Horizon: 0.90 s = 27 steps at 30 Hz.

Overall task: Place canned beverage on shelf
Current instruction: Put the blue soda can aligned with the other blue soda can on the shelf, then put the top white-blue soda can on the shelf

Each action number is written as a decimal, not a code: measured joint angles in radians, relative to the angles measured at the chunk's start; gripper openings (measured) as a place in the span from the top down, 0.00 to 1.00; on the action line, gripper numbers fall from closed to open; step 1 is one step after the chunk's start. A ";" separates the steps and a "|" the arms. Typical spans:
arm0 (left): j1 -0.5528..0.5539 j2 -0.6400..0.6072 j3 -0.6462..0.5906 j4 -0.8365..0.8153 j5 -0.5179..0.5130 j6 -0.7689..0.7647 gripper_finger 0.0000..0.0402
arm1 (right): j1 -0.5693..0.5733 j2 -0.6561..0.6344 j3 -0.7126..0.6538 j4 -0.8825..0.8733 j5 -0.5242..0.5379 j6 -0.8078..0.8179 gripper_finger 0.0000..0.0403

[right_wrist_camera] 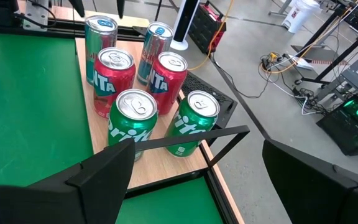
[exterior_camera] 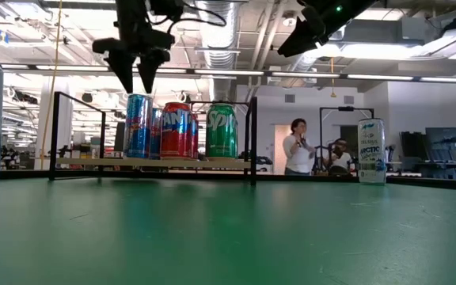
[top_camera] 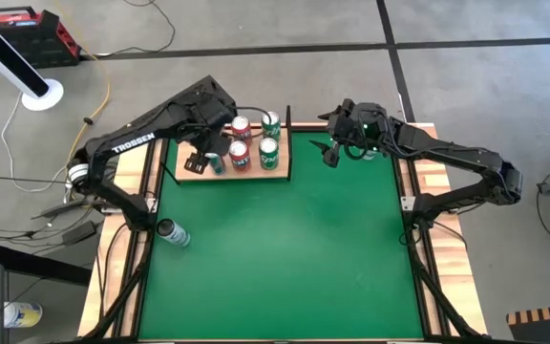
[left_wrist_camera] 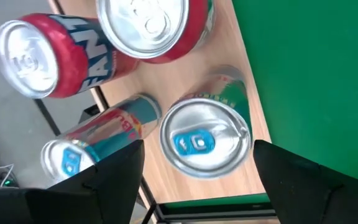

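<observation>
Hovering left hand (exterior_camera: 138,70) open and empty directly above slim blue can (exterior_camera: 138,125) on shelf (top_camera: 277,174); rigid, slick, thin-walled, tippy, gripping mid-body.

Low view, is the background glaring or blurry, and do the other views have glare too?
Low view: bright ceiling strip lights wash out the room behind, while the light-wood shelf with its cans stays readable. Left wrist view: the silver top of the slim teal can shines with reflected light. High view: even light, soft shadows on the green table.
</observation>
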 joint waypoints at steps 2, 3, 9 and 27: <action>0.000 -0.023 0.000 0.000 0.007 -0.013 0.29 | 0.000 0.000 0.000 0.000 0.000 0.000 0.06; 0.000 -0.035 0.000 0.000 0.016 -0.020 0.29 | 0.000 0.000 0.000 0.000 0.000 0.000 0.06; 0.000 -0.129 0.000 0.004 0.124 -0.074 0.29 | 0.000 0.000 0.000 0.000 0.001 -0.003 0.06; -0.035 -0.188 0.000 0.120 0.670 -0.346 0.37 | -0.218 0.000 0.000 -0.320 0.290 0.333 0.06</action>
